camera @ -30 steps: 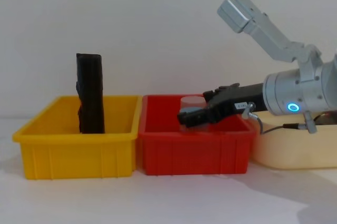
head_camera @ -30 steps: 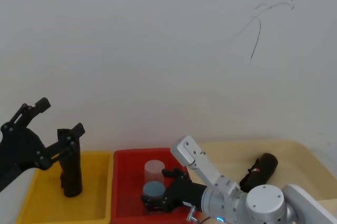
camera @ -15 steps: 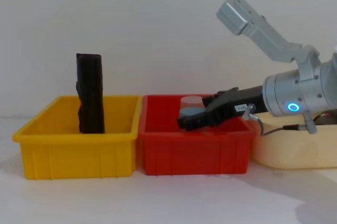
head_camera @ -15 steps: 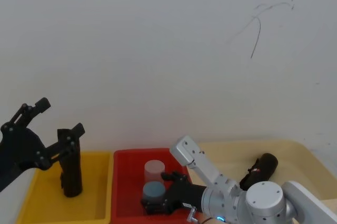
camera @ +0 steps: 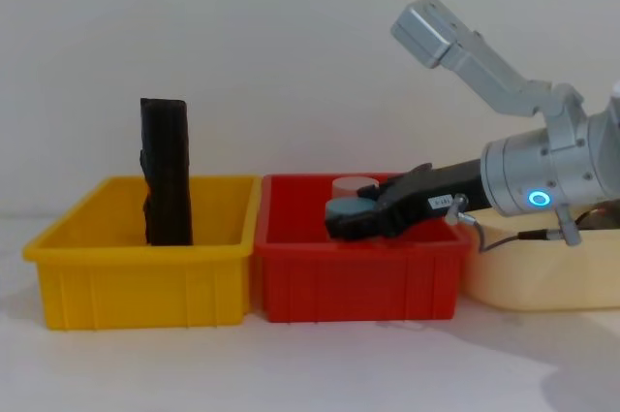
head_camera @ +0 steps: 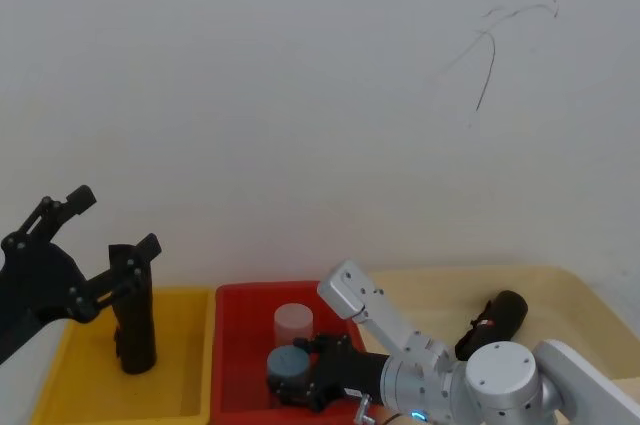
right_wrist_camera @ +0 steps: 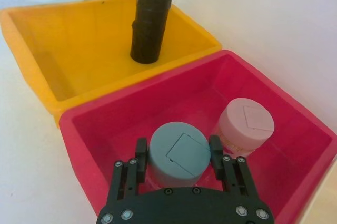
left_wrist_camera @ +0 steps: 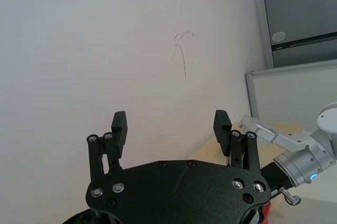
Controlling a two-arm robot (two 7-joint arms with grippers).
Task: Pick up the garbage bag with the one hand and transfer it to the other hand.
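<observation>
The garbage bag [head_camera: 494,322], a black roll with a small red label, lies in the cream bin [head_camera: 566,297] on the right, and neither gripper touches it. My right gripper [right_wrist_camera: 178,147], on the arm with the blue light, reaches into the red bin [right_wrist_camera: 105,129]. It is shut on a grey-blue jar [right_wrist_camera: 179,154], which sits about level with the bin's rim in the chest view [camera: 341,206]. My left gripper [left_wrist_camera: 170,123] hangs open and empty, high at the far left [head_camera: 108,227] over the yellow bin.
A second black roll [camera: 166,172] without a red label stands upright in the yellow bin [camera: 136,271]. A pale pink jar [right_wrist_camera: 246,127] stands in the red bin beside the held jar. The three bins sit side by side before a white wall.
My right gripper has shifted slightly left with the grey-blue jar between its fingers. The left gripper and both black rolls have stayed put.
</observation>
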